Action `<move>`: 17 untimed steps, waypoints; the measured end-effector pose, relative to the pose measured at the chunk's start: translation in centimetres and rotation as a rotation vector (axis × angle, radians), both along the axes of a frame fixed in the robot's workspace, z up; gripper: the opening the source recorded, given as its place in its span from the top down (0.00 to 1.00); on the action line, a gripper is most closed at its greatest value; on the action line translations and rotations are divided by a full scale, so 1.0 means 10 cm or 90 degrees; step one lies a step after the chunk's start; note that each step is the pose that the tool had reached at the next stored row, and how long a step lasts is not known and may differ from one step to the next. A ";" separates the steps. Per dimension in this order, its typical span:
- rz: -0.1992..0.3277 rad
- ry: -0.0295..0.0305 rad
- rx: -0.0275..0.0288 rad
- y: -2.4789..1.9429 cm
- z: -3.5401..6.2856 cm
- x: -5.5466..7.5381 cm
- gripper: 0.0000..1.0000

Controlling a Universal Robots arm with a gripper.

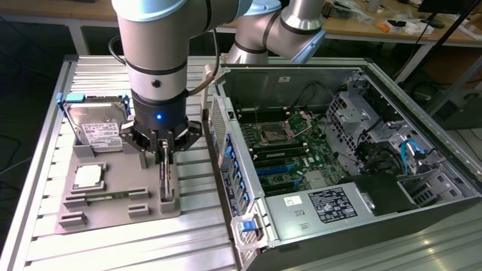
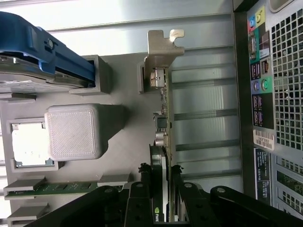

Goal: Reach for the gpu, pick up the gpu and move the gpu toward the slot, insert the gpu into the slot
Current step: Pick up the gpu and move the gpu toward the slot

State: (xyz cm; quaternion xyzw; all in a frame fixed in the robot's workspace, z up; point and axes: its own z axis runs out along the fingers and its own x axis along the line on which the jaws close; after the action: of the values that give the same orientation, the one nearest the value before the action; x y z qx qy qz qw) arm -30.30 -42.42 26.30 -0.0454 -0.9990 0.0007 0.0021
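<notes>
The gpu [image 2: 161, 124] stands on its long edge in a grey moulded fixture [image 1: 113, 213] on the slatted aluminium bench [image 1: 113, 248]. Its silver end bracket [image 2: 159, 47] sits at the end of the card away from the gripper [image 1: 165, 153]. The gripper is low over the card and straddles its upper edge near the other end; it has clamped the card, and the card is seated in its holder. In the wrist view, the part of the card between the gripper's black links carries a green-and-white maker's mark [image 2: 158, 215] whose letters begin "nvi"; the rest is cut off. A blue light [image 1: 158, 118] glows on the wrist above. On the same fixture, towards the exterior view's left, a hard drive [image 1: 98, 127] in a blue carrier [image 2: 47, 54] stands upright. It has a white label with print too fine to read. A square processor [image 1: 89, 176] lies flat nearby, and a short green memory stick [image 1: 101, 197] lies in its own groove. Just beside the fixture, on the exterior view's right, an open computer case [image 1: 421, 113] lies on its side and shows a green motherboard [image 1: 294, 152] with blue slots [image 1: 272, 167]. The power supply in it bears a black-and-white label [image 1: 331, 204] that is illegible. The case's rear panel in the wrist view has colour-ringed sockets and a white barcode sticker [image 2: 264, 138].
</notes>
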 end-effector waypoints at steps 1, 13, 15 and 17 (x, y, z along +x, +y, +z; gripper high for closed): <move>0.000 0.0000 -0.0006 0.001 0.009 0.00 0.73; 0.000 0.0000 -0.0088 0.013 0.186 0.00 0.73; 0.000 0.0000 -0.0099 0.015 0.223 0.00 0.73; 0.000 0.0000 -0.0111 0.017 0.260 0.00 0.73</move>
State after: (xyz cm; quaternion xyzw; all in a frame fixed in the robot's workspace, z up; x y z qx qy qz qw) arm -30.30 -42.24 28.90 -0.0453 -0.9989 0.0094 0.0017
